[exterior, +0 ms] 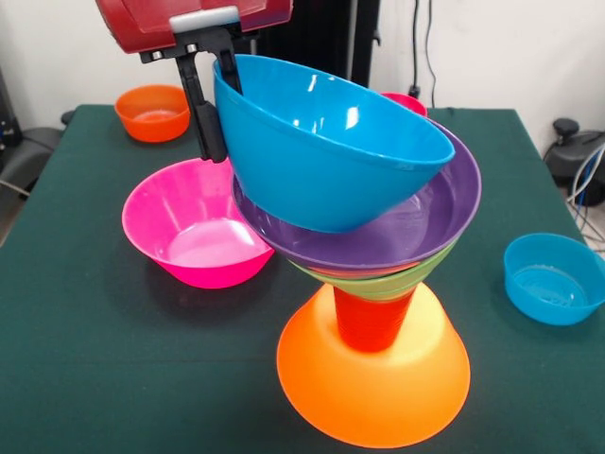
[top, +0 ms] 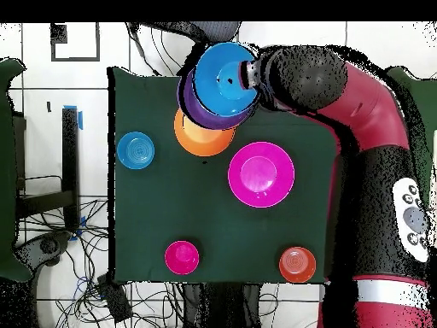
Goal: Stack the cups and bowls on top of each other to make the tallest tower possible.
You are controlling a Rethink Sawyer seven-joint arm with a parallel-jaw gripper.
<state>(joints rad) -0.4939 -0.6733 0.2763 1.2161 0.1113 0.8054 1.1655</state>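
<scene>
tower (exterior: pixel 373 378): large orange bowl, rim down, as base; orange-red cup (exterior: pixel 371 320) upright on it; green bowl (exterior: pixel 397 282) and purple bowl (exterior: pixel 416 227) stacked above.
large blue bowl (exterior: pixel 321 151): tilted, resting in the purple bowl.
pink bowl (exterior: pixel 194 232): upright, just beside the tower.
small blue bowl (exterior: pixel 553 277), small orange bowl (exterior: pixel 153 112): set apart.

Bright even overhead light; glare spots on blue bowl (exterior: pixel 326 142); soft shadows, sharp focus.

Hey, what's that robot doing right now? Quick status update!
Gripper clamped on rim of large blue plastic bowl, tilted atop tower. Purple bowl beneath leans too. Big pink bowl sits beside, not blocking.
</scene>
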